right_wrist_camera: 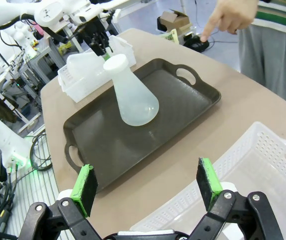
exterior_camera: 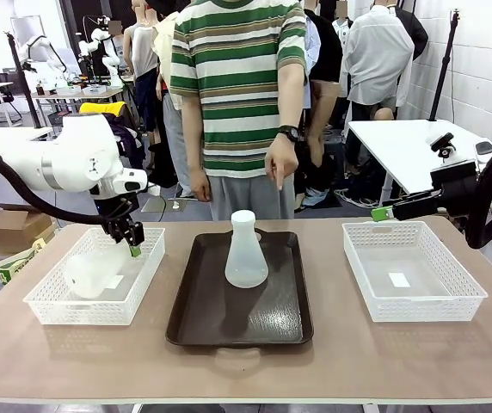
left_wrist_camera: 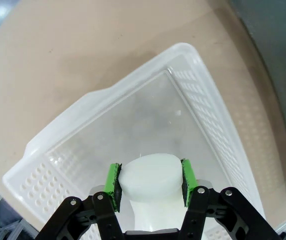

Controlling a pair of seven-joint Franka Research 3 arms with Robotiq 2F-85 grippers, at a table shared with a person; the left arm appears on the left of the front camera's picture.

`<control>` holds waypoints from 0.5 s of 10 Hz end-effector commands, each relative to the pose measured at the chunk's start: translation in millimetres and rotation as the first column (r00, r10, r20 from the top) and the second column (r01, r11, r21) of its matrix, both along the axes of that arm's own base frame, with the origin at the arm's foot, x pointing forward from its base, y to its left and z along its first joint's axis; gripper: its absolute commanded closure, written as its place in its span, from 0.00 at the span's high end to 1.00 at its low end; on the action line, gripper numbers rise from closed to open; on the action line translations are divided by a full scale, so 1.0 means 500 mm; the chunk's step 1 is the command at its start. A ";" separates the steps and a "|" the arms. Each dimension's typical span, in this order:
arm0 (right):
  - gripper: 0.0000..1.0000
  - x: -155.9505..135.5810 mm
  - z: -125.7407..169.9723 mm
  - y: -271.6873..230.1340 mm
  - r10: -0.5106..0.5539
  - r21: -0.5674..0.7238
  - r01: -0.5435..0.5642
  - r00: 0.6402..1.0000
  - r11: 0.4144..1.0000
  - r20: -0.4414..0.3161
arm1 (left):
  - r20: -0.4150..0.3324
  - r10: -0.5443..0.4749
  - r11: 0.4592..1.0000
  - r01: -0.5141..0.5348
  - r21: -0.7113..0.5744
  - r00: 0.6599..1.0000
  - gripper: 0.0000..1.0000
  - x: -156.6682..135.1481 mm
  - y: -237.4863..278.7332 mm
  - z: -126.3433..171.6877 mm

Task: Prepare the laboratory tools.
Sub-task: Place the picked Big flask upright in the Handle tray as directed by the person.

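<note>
a tray (exterior_camera: 203, 318) lies at the table's (exterior_camera: 332, 361) middle with one flask (exterior_camera: 246, 251) standing on it. a basket (exterior_camera: 52, 301) lies to the tray's left with a second flask (exterior_camera: 91, 274) lying in it; another basket (exterior_camera: 452, 301) lies to the tray's right. a person (exterior_camera: 242, 95) stands behind the table.

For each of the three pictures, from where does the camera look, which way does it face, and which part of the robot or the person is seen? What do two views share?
Front view: sits between the arms, faces across the table at the person's hand; left gripper over the left basket.
Left wrist view: looks down into that basket; its pads clamp a flask neck.
Right wrist view: looks over the open right gripper toward the tray.
Shared: the upright flask in front and right wrist views.
</note>
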State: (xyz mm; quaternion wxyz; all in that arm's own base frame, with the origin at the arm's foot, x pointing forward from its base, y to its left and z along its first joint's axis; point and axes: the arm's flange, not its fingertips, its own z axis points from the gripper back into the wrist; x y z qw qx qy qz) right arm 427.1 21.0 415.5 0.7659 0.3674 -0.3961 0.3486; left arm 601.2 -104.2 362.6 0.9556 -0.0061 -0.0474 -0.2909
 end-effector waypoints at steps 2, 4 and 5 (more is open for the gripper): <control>1.00 -0.002 -0.001 0.001 0.001 0.000 -0.001 1.000 1.000 0.001 | 0.102 -0.015 0.999 0.011 0.044 0.995 0.00 -0.081 0.009 0.088; 1.00 -0.002 -0.001 0.001 0.001 0.000 -0.001 1.000 1.000 0.001 | 0.088 -0.043 0.999 0.041 0.025 0.995 0.00 -0.088 0.005 0.085; 1.00 -0.002 -0.001 0.001 0.001 0.000 -0.001 1.000 1.000 0.001 | 0.092 -0.043 0.999 0.040 0.035 0.995 0.00 -0.100 -0.001 0.091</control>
